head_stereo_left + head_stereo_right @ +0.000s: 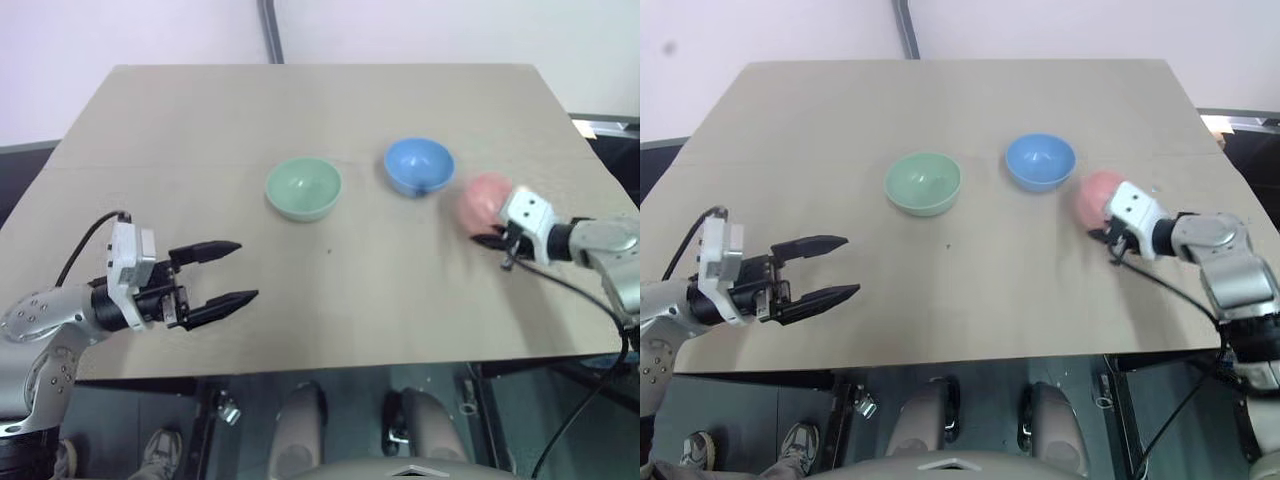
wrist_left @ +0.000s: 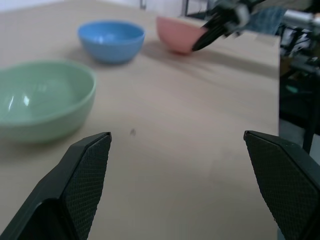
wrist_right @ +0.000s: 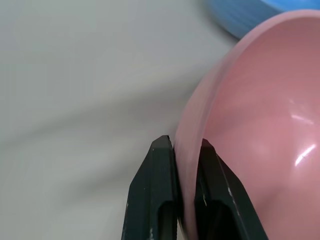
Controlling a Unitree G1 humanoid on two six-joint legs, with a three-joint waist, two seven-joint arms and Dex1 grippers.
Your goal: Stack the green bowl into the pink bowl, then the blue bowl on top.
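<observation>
The left pincer (image 1: 235, 272) hangs wide apart over the near side of the desk (image 1: 330, 310), holding nothing. Past it sits the green bowl (image 1: 303, 187). The blue bowl (image 1: 419, 165) sits just right of the green bowl. Right of the blue bowl, the right pincer (image 3: 182, 150) pinches the pink bowl (image 3: 255, 130) by its rim.

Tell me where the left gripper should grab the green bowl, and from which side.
Grip the rim wall, one finger inside and one outside, as the right gripper is shut on the pink bowl's rim. The green bowl sits upright, mouth up, with a thin open rim. Probably come from its near-left side: the open left gripper is there, and the blue bowl stands on the bowl's right.
</observation>
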